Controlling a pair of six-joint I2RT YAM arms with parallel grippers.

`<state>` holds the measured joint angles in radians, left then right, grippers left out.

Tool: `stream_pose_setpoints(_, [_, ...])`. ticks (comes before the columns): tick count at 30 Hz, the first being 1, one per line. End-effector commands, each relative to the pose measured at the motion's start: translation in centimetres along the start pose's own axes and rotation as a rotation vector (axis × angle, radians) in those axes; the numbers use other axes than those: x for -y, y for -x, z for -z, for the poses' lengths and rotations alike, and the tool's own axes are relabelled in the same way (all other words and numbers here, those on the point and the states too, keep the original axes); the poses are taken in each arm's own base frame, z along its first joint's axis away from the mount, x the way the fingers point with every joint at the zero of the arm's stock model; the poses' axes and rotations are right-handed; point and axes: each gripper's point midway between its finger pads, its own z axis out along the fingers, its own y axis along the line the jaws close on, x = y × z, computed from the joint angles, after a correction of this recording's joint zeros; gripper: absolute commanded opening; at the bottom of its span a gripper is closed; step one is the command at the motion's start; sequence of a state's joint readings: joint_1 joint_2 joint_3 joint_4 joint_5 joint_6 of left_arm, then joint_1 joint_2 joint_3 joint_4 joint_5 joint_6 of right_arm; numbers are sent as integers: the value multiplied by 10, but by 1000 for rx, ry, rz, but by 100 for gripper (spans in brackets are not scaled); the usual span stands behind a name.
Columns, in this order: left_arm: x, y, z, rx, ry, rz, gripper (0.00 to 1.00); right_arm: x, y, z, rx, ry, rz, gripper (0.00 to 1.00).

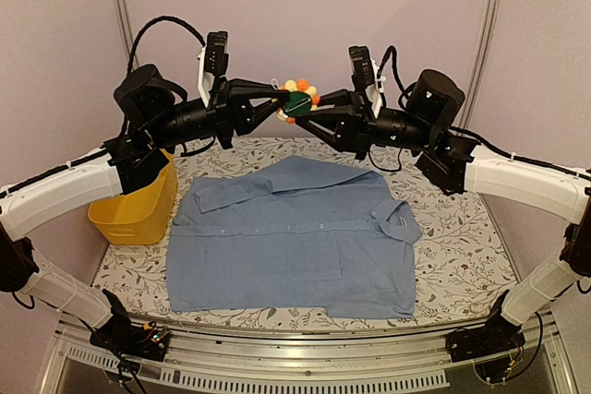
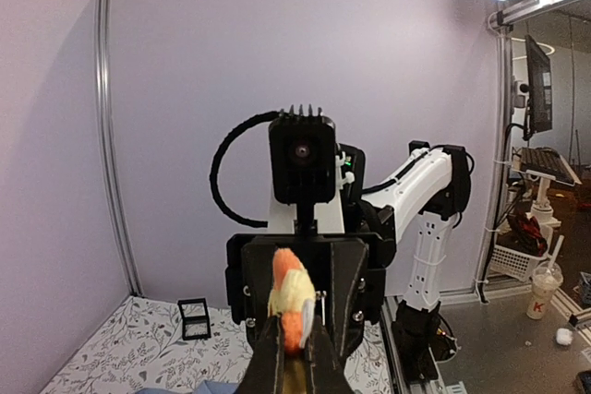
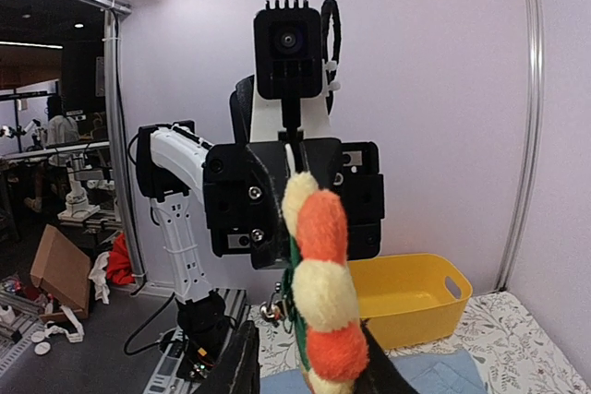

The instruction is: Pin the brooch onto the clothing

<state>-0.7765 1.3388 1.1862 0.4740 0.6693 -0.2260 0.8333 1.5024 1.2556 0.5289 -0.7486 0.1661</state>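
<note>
Two robot arms rise from the near edge of the table and bend inward, meeting high above its middle. The left arm (image 1: 65,193) sweeps up from the left and the right arm (image 1: 517,177) mirrors it, both with forearms roughly level and wrists pointing at each other. The left gripper (image 1: 275,106) has its jaws closed on the brooch (image 1: 297,99) and the right gripper's jaws, still partly open, are closing on it from the opposite side. Whether the opposing fingertips touch one another is unclear.
</note>
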Motion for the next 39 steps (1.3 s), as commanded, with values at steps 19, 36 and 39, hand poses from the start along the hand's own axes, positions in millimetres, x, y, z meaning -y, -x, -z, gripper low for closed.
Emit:
stream_pose_setpoints(19, [-6,-7,17,-101,83,-99,72,9,7,17,-149,-17,-72,0])
stream_pose_setpoints(36, [-8,-82,11,-451,11,15,70,3,-40,55,-586,-96,-98,0])
stream_pose_setpoints(39, [-9,-78,5,-436,6,6,68,2,-43,53,-594,-92,-102,0])
